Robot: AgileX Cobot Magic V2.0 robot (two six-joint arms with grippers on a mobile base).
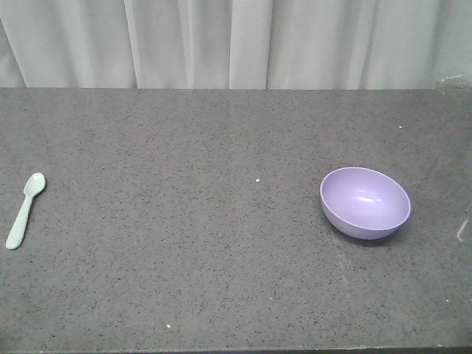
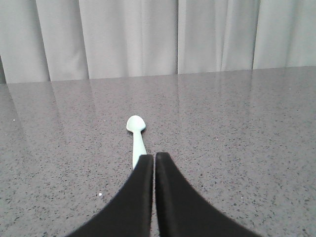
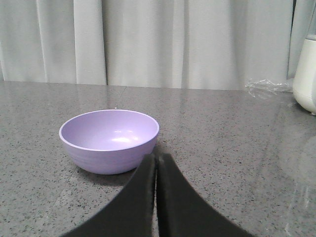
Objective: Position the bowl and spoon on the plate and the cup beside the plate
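Note:
The lavender bowl (image 1: 366, 203) stands upright on the grey table at the right, and the right wrist view shows the bowl (image 3: 109, 140) just ahead and left of my right gripper (image 3: 156, 158), which is shut and holds nothing. A pale mint spoon (image 1: 24, 210) lies at the far left, scoop pointing away. In the left wrist view the spoon (image 2: 136, 138) lies straight ahead of my left gripper (image 2: 153, 158), which is shut and empty; its left finger hides the handle's end. The plate and the cup are out of view. Neither gripper shows in the front view.
A grey speckled table (image 1: 221, 221) runs back to a white curtain (image 1: 236, 40). A white appliance (image 3: 306, 74) and some clear crumpled plastic (image 3: 264, 86) sit at the far right of the right wrist view.

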